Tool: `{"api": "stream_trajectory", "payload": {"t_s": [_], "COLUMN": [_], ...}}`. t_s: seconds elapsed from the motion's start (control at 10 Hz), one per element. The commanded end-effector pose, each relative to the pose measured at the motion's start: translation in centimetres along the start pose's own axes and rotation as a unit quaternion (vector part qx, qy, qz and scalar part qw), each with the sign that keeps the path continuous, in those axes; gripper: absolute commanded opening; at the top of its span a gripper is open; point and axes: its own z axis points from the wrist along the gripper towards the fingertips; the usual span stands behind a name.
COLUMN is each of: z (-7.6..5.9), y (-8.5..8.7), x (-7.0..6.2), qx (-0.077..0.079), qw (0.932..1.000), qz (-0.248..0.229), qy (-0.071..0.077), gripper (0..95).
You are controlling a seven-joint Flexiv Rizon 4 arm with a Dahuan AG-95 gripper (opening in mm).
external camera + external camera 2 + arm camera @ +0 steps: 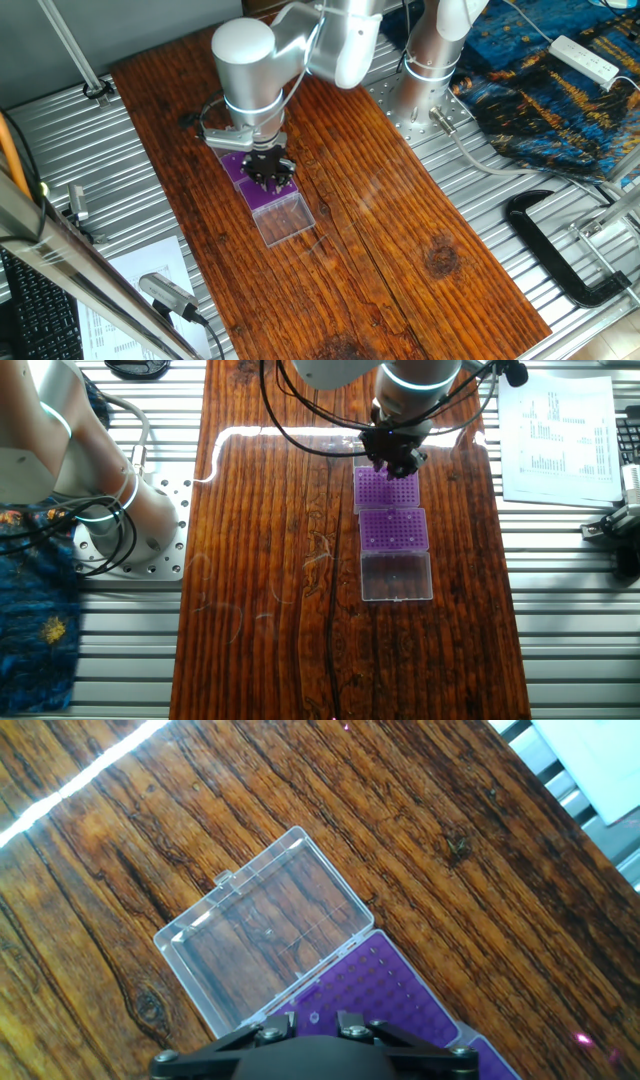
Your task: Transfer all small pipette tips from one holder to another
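Observation:
Two purple racks lie end to end on the wooden table: one (383, 490) right under my hand, the other (393, 528) beside its open clear lid (397, 575). My gripper (393, 458) hovers low over the first rack, jaws apart and nothing seen between them. In the hand view the fingers (265, 1032) frame the purple rack (390, 990), with one small whitish pipette tip (314, 1017) standing in a hole between them. A few pale dots (392, 970) show along the rack's edge. In the first fixed view the gripper (270, 168) hides part of the rack (262, 192).
The clear lid (265, 935) lies flat on the wood beyond the racks. The arm's base (425, 70) stands at the table's right edge in the first fixed view. A black clamp (560, 240) and papers (555, 430) lie on the metal surface off the wood.

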Motion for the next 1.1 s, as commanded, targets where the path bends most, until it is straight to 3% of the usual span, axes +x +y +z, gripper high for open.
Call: {"api": "stream_trajectory", "payload": {"t_s": [0.1,0.4,0.6,0.7,0.9,1.0,1.1], "z": [-0.6,-1.5,-1.3,-1.1,-0.9,-0.6,-0.4], "y": [-0.6,-3.0,-4.2,-4.7,-5.9,-6.4,-6.4], "x": [0.5,2.7,3.9,4.2,4.6,4.7,4.8], "qx": [0.0,0.003,0.002,0.003,0.004,0.004,0.004], "qw": [1.0,0.999,0.9982,0.9979,0.9965,0.9957,0.9952], "qz": [-0.004,-0.037,-0.054,-0.059,-0.079,-0.089,-0.094], "qy": [0.006,0.025,0.028,0.028,0.028,0.028,0.029], "gripper": [19.0,19.0,19.0,0.0,0.0,19.0,19.0]}}
